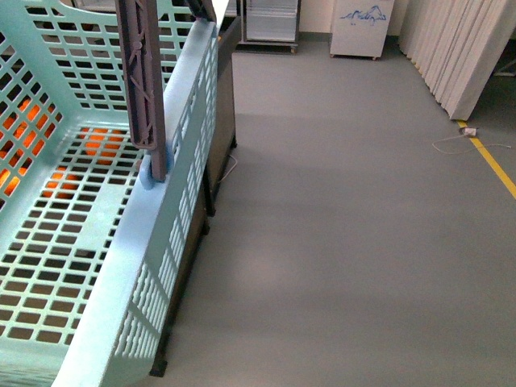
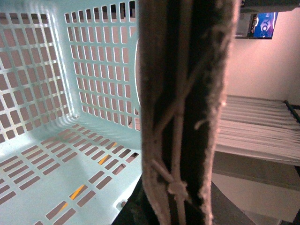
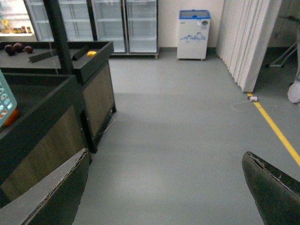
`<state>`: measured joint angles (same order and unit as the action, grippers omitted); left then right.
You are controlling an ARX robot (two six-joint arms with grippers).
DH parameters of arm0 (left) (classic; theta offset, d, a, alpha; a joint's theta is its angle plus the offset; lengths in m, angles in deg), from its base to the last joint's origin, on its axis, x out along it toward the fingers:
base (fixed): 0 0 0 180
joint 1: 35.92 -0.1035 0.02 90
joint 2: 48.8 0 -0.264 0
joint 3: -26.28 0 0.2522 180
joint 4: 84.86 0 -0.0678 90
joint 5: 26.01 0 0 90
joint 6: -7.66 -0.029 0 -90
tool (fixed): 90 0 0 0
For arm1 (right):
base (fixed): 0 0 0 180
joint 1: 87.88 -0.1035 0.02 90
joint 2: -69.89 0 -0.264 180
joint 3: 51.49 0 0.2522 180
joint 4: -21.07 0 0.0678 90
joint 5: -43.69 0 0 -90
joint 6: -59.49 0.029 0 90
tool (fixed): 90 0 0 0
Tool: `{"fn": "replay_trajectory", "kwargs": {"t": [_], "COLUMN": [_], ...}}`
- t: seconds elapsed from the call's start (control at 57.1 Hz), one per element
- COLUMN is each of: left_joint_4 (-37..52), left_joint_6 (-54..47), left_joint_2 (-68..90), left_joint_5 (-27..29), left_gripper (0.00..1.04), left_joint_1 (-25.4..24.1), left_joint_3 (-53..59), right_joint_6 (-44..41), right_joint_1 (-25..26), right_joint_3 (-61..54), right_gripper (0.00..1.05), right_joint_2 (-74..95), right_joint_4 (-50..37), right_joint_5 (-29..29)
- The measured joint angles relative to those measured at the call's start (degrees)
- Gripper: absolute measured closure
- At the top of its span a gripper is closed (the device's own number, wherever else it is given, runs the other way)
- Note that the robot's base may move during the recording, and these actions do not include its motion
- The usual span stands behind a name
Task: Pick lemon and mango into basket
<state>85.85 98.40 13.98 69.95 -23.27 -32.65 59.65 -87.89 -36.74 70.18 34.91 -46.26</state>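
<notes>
The turquoise basket (image 1: 121,266) fills the left of the front view, its brown handle (image 1: 141,81) standing upright. In the left wrist view my left gripper (image 2: 180,206) is shut on that handle (image 2: 183,117), and the basket's slotted floor (image 2: 56,164) lies bare. Orange fruit (image 1: 32,133) shows through the lattice from below; I cannot tell whether it is mango. My right gripper (image 3: 164,197) hangs open over the grey floor with nothing between its fingers. A small yellow fruit (image 3: 92,53) rests on the dark display stand; lemon or mango, I cannot tell. A basket corner (image 3: 4,101) shows in the right wrist view.
Dark display stands (image 3: 89,89) run along the left, with dark red fruit (image 3: 16,47) further back. Glass-door fridges (image 3: 126,23) and a white chest freezer (image 3: 193,35) line the far wall. White panels (image 3: 248,42), a yellow floor line (image 3: 276,133) and a loose cable (image 1: 455,141) are at right.
</notes>
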Motion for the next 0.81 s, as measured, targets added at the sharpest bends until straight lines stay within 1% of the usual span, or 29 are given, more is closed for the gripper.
{"fn": "replay_trajectory", "kwargs": {"t": [0.806], "left_joint_4": [0.00], "left_joint_6": [-0.02], "left_joint_2": [0.11], "left_joint_5": [-0.02], "left_gripper": [0.99], "left_joint_1": [0.00], "left_joint_3": [0.00], "right_joint_6": [0.00], "right_joint_1": [-0.02], "right_joint_3": [0.00], "right_gripper": [0.09], "right_joint_2": [-0.09], "right_joint_4": [0.00], "right_joint_5": [-0.15]}}
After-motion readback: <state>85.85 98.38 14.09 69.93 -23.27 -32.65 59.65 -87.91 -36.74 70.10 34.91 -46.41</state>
